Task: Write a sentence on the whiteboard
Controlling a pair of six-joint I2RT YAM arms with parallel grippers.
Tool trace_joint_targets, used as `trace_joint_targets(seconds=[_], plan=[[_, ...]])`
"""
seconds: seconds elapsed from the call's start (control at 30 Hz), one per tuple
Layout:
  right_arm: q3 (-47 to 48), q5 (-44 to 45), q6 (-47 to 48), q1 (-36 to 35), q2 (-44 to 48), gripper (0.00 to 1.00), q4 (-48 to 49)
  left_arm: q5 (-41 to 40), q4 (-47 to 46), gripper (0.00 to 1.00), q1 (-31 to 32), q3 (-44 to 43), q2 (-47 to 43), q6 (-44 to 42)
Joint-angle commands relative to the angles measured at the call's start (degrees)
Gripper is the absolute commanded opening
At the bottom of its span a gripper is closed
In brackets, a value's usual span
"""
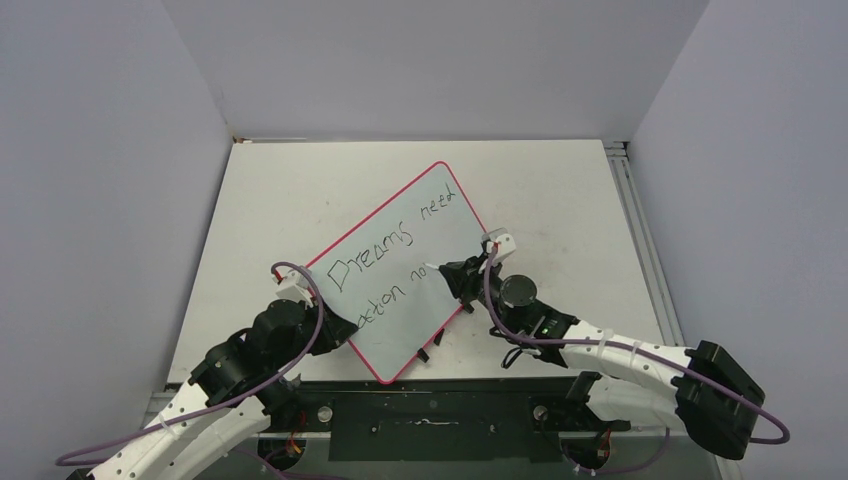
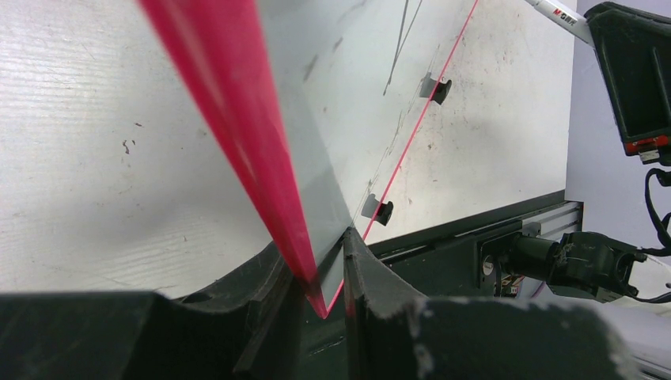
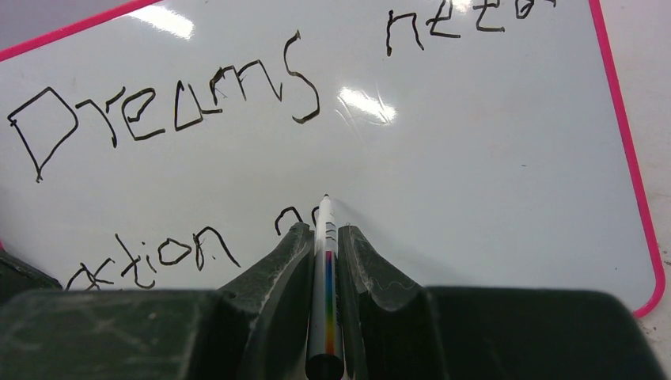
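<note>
Held slantwise above the scuffed white bench (image 1: 560, 190), the whiteboard (image 1: 442, 246) sits between both arms; the left gripper (image 2: 324, 265) is narrowed onto its pink rim at the near-left edge; the right gripper (image 3: 326, 237) is clamped on a white marker (image 3: 325, 261), tip at the board; the sentence (image 3: 229, 87) reads "Dreams need" above "action no".
</note>
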State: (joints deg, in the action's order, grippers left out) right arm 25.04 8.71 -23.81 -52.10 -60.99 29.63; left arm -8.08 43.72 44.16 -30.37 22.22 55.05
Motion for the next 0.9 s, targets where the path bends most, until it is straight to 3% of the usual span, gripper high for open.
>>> trace_joint_targets(seconds=[0.0, 0.87], plan=[[1.0, 0.3, -0.2, 0.4, -1.9, 0.05, 4.0, -2.1, 0.4, 0.11, -0.1, -1.2, 0.1, -0.1], [-3.9, 2.3, -2.5, 0.3, 1.5, 0.05, 0.4, -2.0, 0.4, 0.11, -0.2, -1.1, -0.2, -0.1]])
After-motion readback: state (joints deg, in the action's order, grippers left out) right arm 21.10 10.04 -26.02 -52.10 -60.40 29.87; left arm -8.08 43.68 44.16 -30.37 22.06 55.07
